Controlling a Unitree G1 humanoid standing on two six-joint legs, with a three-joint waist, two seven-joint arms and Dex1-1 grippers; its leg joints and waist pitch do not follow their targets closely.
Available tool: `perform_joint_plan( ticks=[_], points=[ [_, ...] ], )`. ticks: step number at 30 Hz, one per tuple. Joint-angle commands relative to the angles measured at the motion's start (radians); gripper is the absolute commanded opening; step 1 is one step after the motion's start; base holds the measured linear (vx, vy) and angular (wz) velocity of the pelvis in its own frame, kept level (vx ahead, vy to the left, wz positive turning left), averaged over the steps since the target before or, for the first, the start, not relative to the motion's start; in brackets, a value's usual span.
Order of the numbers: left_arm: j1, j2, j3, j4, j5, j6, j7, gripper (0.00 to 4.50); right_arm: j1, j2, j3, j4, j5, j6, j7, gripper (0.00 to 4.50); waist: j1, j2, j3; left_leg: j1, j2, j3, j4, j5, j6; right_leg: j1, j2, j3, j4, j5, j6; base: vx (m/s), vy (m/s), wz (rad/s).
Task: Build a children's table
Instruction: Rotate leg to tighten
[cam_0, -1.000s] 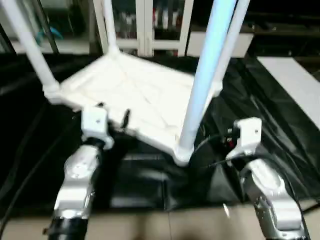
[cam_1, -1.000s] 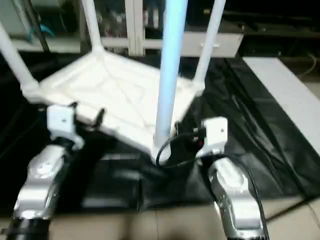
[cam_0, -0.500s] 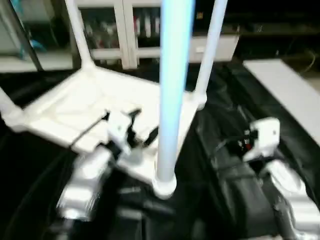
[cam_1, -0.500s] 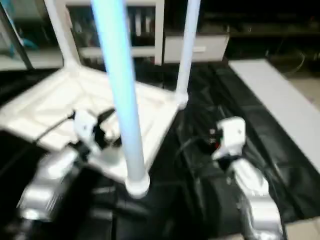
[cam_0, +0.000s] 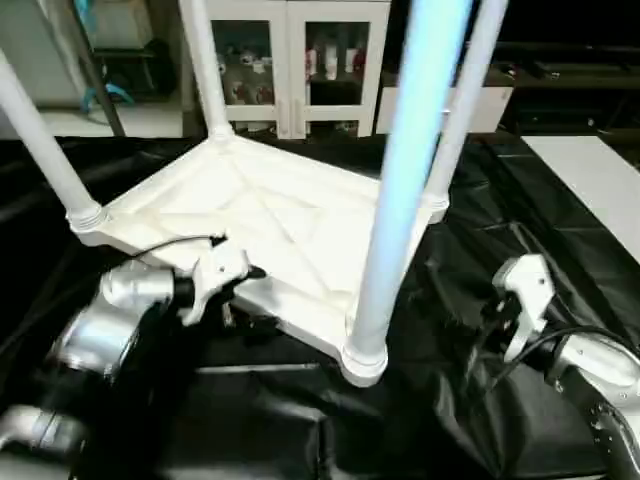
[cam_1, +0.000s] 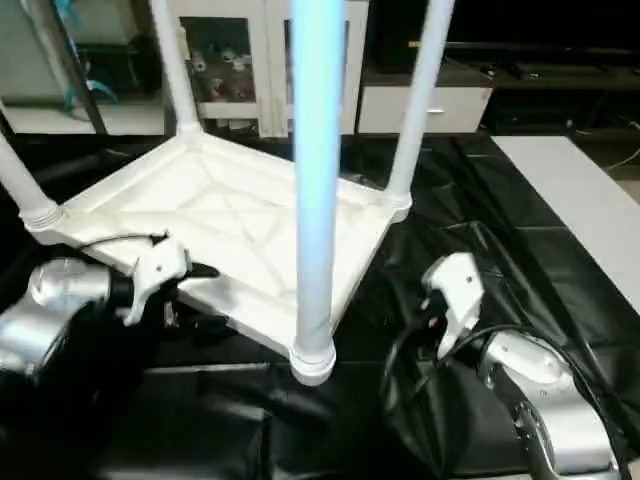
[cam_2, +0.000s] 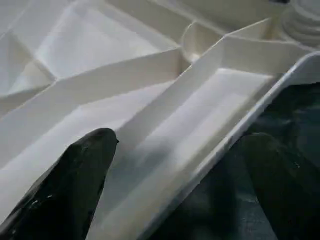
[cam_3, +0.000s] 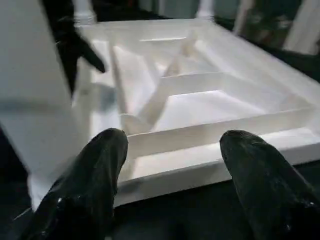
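The children's table lies upside down on a black sheet, its white ribbed tabletop (cam_0: 270, 215) facing up. Four white legs stand in the corner sockets, the nearest leg (cam_0: 395, 220) rising from the front corner. My left gripper (cam_2: 180, 150) is open at the tabletop's near left rim. One black finger (cam_2: 80, 170) is over the ribbed underside and the other is outside the rim over the sheet. My right gripper (cam_3: 175, 145) is open with nothing in it. It is held low over the sheet just right of the front corner, facing the tabletop's near right side.
The crumpled black sheet (cam_0: 470, 250) covers the floor around the table. A flat white board (cam_0: 600, 180) lies at the far right. A white cabinet with glass doors (cam_0: 300, 70) stands behind. Pale floor tiles show at the near edge (cam_1: 600, 475).
The head view has shifted. My left forearm has dropped low and now reaches in from the left to the tabletop's near rim. The right gripper stays beside the front corner. Both remain open.
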Motion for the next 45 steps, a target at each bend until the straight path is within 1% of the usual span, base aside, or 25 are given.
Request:
perform_joint_plan(
  ticks=[1, 3, 4, 5, 6, 8, 9, 10, 14, 16, 20, 22, 24, 27, 29, 32, 35, 36, 37, 38, 39, 40, 41, 42, 45],
  points=[
    [-0.027, -0.012, -0.036, 0.028, 0.020, 0.004, -0.040, 4.47, -0.002, -0.016, 0.016, -0.017, 0.000, 0.009, 0.022, 3.35, 0.003, 0.000, -0.053, 0.003, 0.100, -0.043, -0.090, -0.152, 0.036, 0.020, -0.131, 0.078, -0.080, -0.013, -0.217, 0.000, 0.000, 0.00],
    [-0.044, -0.042, -0.058, 0.052, 0.027, -0.006, -0.042, 4.47, -0.008, -0.012, 0.028, -0.015, -0.008, 0.003, 0.020, 3.35, 0.007, -0.002, -0.057, 0.001, 0.100, -0.041, -0.084, -0.106, 0.055, 0.020, -0.130, 0.076, -0.075, 0.040, -0.222, 0.000, 0.000, 0.00],
    [-0.057, -0.061, -0.076, 0.079, 0.034, -0.029, -0.039, 4.47, -0.013, -0.012, 0.034, -0.012, -0.010, 0.001, 0.024, 3.35, 0.010, 0.002, -0.064, 0.000, 0.101, -0.039, -0.078, -0.074, 0.066, 0.020, -0.130, 0.074, -0.070, 0.089, -0.227, 0.000, 0.000, 0.00],
    [-0.057, -0.061, -0.076, 0.079, 0.034, -0.029, -0.039, 4.31, -0.013, -0.012, 0.034, -0.012, -0.010, 0.001, 0.024, 3.35, 0.011, -0.001, -0.067, 0.000, 0.100, -0.039, -0.075, -0.056, 0.074, 0.018, -0.127, 0.074, -0.065, 0.125, -0.229, 0.000, 0.000, 0.00],
    [-0.061, -0.070, -0.085, 0.088, 0.038, -0.037, -0.040, 4.31, -0.014, -0.012, 0.036, -0.012, -0.013, -0.001, 0.025, 3.35, 0.011, -0.002, -0.066, -0.007, 0.099, -0.038, -0.073, -0.035, 0.093, 0.018, -0.126, 0.072, -0.061, 0.173, -0.234, 0.000, 0.000, 0.00],
    [-0.070, -0.087, -0.117, 0.112, 0.053, -0.047, -0.075, 4.09, -0.014, -0.022, 0.041, -0.020, -0.013, 0.005, 0.039, 3.35, 0.012, 0.003, -0.062, -0.004, 0.099, -0.038, -0.074, -0.074, 0.101, 0.015, -0.128, 0.071, -0.068, 0.137, -0.234, 0.000, 0.000, 0.00],
    [-0.070, -0.087, -0.117, 0.112, 0.053, -0.047, -0.076, 4.02, -0.014, -0.022, 0.041, -0.020, -0.013, 0.005, 0.039, 3.35, 0.012, 0.001, -0.060, -0.004, 0.100, -0.036, -0.077, -0.094, 0.098, 0.015, -0.128, 0.072, -0.072, 0.110, -0.232, 0.000, 0.000, 0.00],
    [-0.071, -0.087, -0.127, 0.113, 0.055, -0.043, -0.094, 4.02, -0.014, -0.025, 0.041, -0.021, -0.013, 0.006, 0.042, 3.35, 0.014, 0.001, -0.056, -0.002, 0.105, -0.037, -0.083, -0.142, 0.078, 0.015, -0.130, 0.073, -0.079, 0.023, -0.228, 0.000, 0.000, 0.00],
    [-0.084, -0.095, -0.138, 0.129, 0.065, -0.048, -0.107, 3.67, -0.018, -0.032, 0.036, -0.014, -0.018, 0.001, 0.045, 3.35, 0.014, 0.001, -0.052, 0.002, 0.108, -0.035, -0.088, -0.179, 0.047, 0.013, -0.131, 0.076, -0.086, -0.055, -0.223, 0.000, 0.000, 0.00],
    [-0.103, -0.112, -0.142, 0.168, 0.085, -0.065, -0.074, 3.62, -0.023, -0.032, 0.041, -0.011, -0.019, -0.002, 0.041, 3.35, 0.013, -0.001, -0.052, 0.001, 0.105, -0.034, -0.087, -0.173, 0.046, 0.012, -0.129, 0.076, -0.087, -0.054, -0.223, 0.000, 0.000, 0.00],
    [-0.102, -0.124, -0.144, 0.163, 0.081, -0.046, -0.072, 3.25, -0.021, -0.030, 0.044, -0.009, -0.022, -0.006, 0.039, 3.35, 0.014, -0.002, -0.055, -0.002, 0.107, -0.035, -0.086, -0.145, 0.054, 0.015, -0.131, 0.075, -0.083, -0.023, -0.223, 0.000, 0.000, 0.00],
    [-0.098, -0.129, -0.146, 0.145, 0.083, -0.021, -0.066, 3.16, -0.020, -0.027, 0.045, -0.007, -0.026, -0.010, 0.040, 3.35, 0.014, -0.002, -0.056, -0.004, 0.107, -0.034, -0.085, -0.129, 0.061, 0.016, -0.131, 0.074, -0.080, 0.006, -0.226, 0.000, 0.000, 0.00],
    [-0.100, -0.128, -0.155, 0.133, 0.098, 0.020, -0.051, 2.86, -0.021, -0.027, 0.048, -0.002, -0.030, -0.014, 0.041, 3.35, 0.014, -0.001, -0.057, -0.003, 0.107, -0.034, -0.084, -0.122, 0.069, 0.014, -0.130, 0.073, -0.078, 0.027, -0.232, 0.000, 0.000, 0.00],
    [-0.101, -0.114, -0.180, 0.129, 0.138, 0.045, -0.056, 2.77, -0.022, -0.026, 0.053, 0.002, -0.033, -0.017, 0.042, 3.35, 0.015, -0.002, -0.055, -0.003, 0.106, -0.034, -0.084, -0.130, 0.071, 0.014, -0.131, 0.074, -0.082, 0.001, -0.228, 0.000, 0.000, 0.00],
    [-0.098, -0.110, -0.186, 0.122, 0.148, 0.072, -0.055, 2.51, -0.024, -0.025, 0.054, 0.004, -0.034, -0.019, 0.042, 3.35, 0.014, -0.002, -0.052, -0.001, 0.108, -0.034, -0.088, -0.153, 0.061, 0.013, -0.130, 0.075, -0.086, -0.039, -0.227, 0.000, 0.000, 0.00],
    [-0.091, -0.137, -0.141, 0.096, 0.134, 0.205, 0.033, 2.38, -0.029, -0.023, 0.056, 0.011, -0.036, -0.022, 0.043, 3.35, 0.014, -0.004, -0.051, -0.001, 0.108, -0.033, -0.089, -0.156, 0.056, 0.013, -0.132, 0.076, -0.086, -0.051, -0.231, 0.000, 0.000, 0.00],
    [-0.085, -0.167, -0.084, 0.098, 0.115, 0.271, 0.130, 2.10, -0.030, -0.020, 0.059, 0.013, -0.040, -0.025, 0.042, 3.35, 0.014, -0.004, -0.048, -0.001, 0.106, -0.032, -0.088, -0.171, 0.052, 0.013, -0.132, 0.076, -0.092, -0.097, -0.231, 0.000, 0.000, 0.00],
    [-0.085, -0.167, -0.084, 0.098, 0.115, 0.271, 0.130, 2.04, -0.030, -0.020, 0.059, 0.013, -0.040, -0.025, 0.042, 3.35, 0.011, -0.006, -0.047, -0.004, 0.106, -0.034, -0.090, -0.166, 0.052, 0.015, -0.132, 0.075, -0.093, -0.106, -0.225, 0.000, 0.000, 0.00],
    [-0.074, -0.180, -0.027, 0.094, 0.116, 0.345, 0.229, 2.02, -0.028, -0.018, 0.059, 0.010, -0.042, -0.026, 0.039, 3.35, 0.007, -0.007, -0.048, -0.007, 0.105, -0.035, -0.089, -0.159, 0.056, 0.017, -0.131, 0.075, -0.093, -0.105, -0.220, 0.000, 0.000, 0.00],
    [-0.072, -0.179, -0.025, 0.093, 0.117, 0.349, 0.233, 2.02, -0.027, -0.018, 0.059, 0.010, -0.042, -0.026, 0.039, 3.35, 0.006, -0.006, -0.049, -0.009, 0.105, -0.036, -0.089, -0.155, 0.056, 0.019, -0.132, 0.073, -0.091, -0.100, -0.220, 0.000, 0.000, 0.00],
    [-0.049, -0.166, 0.001, 0.077, 0.136, 0.397, 0.289, 1.97, -0.026, -0.015, 0.059, 0.010, -0.043, -0.026, 0.036, 3.35, -0.001, -0.010, -0.048, -0.016, 0.103, -0.038, -0.090, -0.151, 0.062, 0.023, -0.129, 0.070, -0.090, -0.103, -0.213, 0.000, 0.000, 0.00],
    [-0.040, -0.159, 0.006, 0.070, 0.143, 0.406, 0.302, 1.93, -0.025, -0.015, 0.059, 0.009, -0.044, -0.026, 0.035, 3.35, -0.012, -0.012, -0.048, -0.027, 0.097, -0.041, -0.090, -0.136, 0.069, 0.031, -0.129, 0.067, -0.092, -0.106, -0.202, 0.008, -0.010, -0.22],
    [-0.034, -0.155, 0.008, 0.063, 0.147, 0.414, 0.310, 1.90, -0.025, -0.014, 0.059, 0.009, -0.044, -0.026, 0.035, 3.35, -0.016, -0.013, -0.048, -0.033, 0.093, -0.042, -0.089, -0.120, 0.073, 0.035, -0.127, 0.064, -0.092, -0.103, -0.192, 0.008, -0.010, -0.22],
    [-0.018, -0.142, 0.008, 0.048, 0.157, 0.427, 0.314, 1.88, -0.025, -0.012, 0.061, 0.010, -0.046, -0.027, 0.034, 3.35, -0.022, -0.012, -0.051, -0.032, 0.089, -0.042, -0.086, -0.097, 0.081, 0.034, -0.123, 0.061, -0.093, -0.092, -0.180, 0.021, -0.020, -0.21],
    [0.018, -0.124, 0.013, 0.009, 0.166, 0.451, 0.318, 1.72, -0.027, -0.009, 0.064, 0.014, -0.048, -0.028, 0.032, 3.35, -0.039, -0.011, -0.056, -0.026, 0.087, -0.038, -0.078, -0.052, 0.105, 0.030, -0.116, 0.060, -0.089, 0.003, -0.198, 0.000, 0.000, 0.00]
  ],
)
